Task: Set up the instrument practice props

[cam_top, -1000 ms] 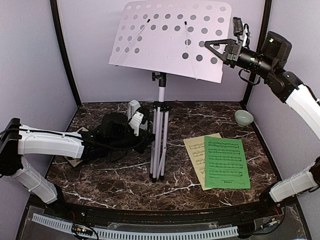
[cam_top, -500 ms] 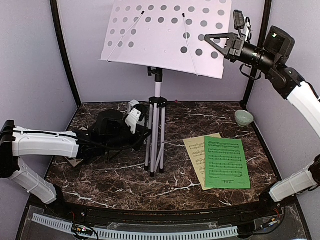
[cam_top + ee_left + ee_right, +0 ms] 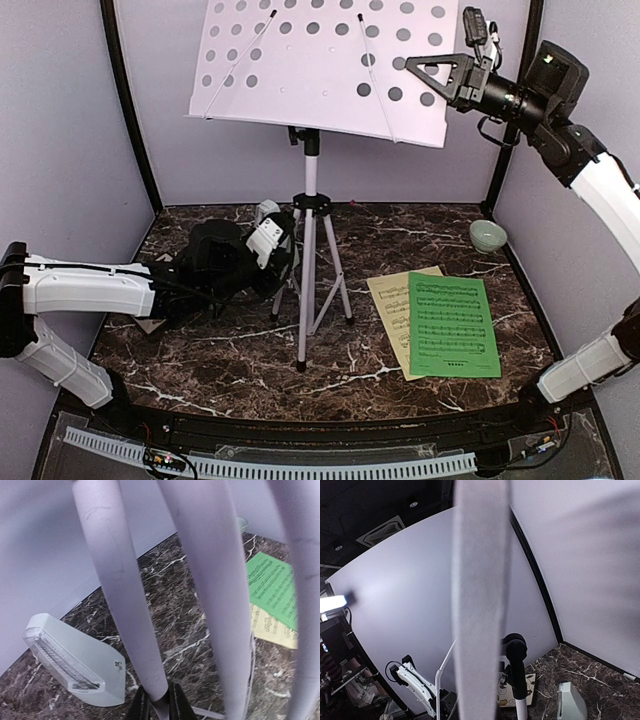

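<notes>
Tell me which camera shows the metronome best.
The left wrist view: the metronome shows whole and close, beside a leg of the music stand. The right wrist view catches it small at the bottom edge. In the top view the left arm hides nearly all of it.

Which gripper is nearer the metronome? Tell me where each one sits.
Left. The left gripper pinches a tripod leg right beside the metronome; the right gripper is high above, clamped on the desk edge.

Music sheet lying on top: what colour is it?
Green: the top music sheet carries dark printed staves, clearest in the top external view.
</notes>
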{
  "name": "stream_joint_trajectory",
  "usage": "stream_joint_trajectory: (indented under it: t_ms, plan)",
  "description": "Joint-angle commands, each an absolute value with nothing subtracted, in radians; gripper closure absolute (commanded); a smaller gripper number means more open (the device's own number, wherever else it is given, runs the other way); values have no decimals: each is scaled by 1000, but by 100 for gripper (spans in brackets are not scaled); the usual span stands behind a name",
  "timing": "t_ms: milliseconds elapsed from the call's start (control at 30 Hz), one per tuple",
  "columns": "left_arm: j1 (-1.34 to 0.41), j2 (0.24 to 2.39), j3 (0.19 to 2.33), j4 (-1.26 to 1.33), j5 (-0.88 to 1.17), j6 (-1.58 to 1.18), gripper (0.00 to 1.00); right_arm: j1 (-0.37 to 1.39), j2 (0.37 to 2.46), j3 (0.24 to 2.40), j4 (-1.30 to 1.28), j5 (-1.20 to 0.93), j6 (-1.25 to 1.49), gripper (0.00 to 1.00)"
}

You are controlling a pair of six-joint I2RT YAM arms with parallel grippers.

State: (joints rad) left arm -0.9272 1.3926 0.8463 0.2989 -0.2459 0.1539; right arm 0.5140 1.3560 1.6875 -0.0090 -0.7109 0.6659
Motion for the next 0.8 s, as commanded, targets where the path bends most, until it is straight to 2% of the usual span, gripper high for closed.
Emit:
stream_joint_trajectory:
  t_ms: [0, 200, 467, 700, 767]
  plan:
    - [-916, 1366, 823, 336, -277, 358, 100, 520, 1319, 1823, 309, -710, 674, 100]
    - [-879, 1358, 804, 374, -291, 434, 100, 520, 1318, 1817, 282, -738, 652, 100]
    - [-833, 1377, 782, 447, -341, 531, 100, 536, 1272, 1668, 336, -793, 596, 100]
    - [-781, 1355, 744, 501, -371, 541, 100, 588, 1299, 1703, 232, -849, 461, 100]
    - [-781, 1364, 745, 499, -370, 540, 97, 596, 1307, 1711, 210, -854, 430, 100]
